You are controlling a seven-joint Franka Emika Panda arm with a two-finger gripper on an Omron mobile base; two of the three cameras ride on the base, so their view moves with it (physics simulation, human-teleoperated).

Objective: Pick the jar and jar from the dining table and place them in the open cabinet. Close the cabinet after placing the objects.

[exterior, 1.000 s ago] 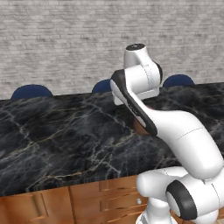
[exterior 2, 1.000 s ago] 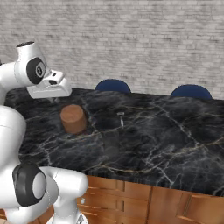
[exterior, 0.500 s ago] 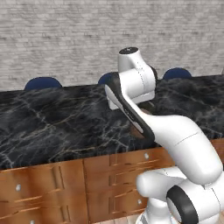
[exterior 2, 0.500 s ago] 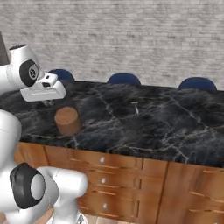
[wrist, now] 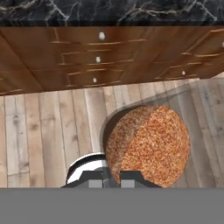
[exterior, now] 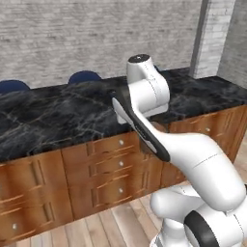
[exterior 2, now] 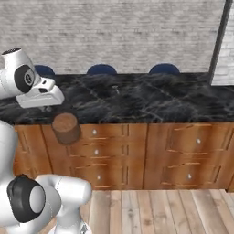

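Right base view, L to R: the arm's head sits at the far left, and the jar point(exterior 2: 66, 128) hangs just below it, off the dining table point(exterior 2: 151, 98) and in front of the drawer fronts point(exterior 2: 119, 155). The jar is tilted, its flat top facing the camera. Behind the table stand three blue chair backs point(exterior 2: 101, 69) against a grey brick wall point(exterior 2: 119, 32); a dark post is at far R. Wood plank floor point(exterior 2: 160, 210) below.

Hand view: the jar point(wrist: 148, 145) sits close in front of the gripper point(wrist: 111, 178), floor & drawers beyond it. Fingers are visible at the jar's near edge, and the jar hangs off the table, so it's clamped.

Left base view: the arm covers the hand; table point(exterior: 58, 116) runs L to R.
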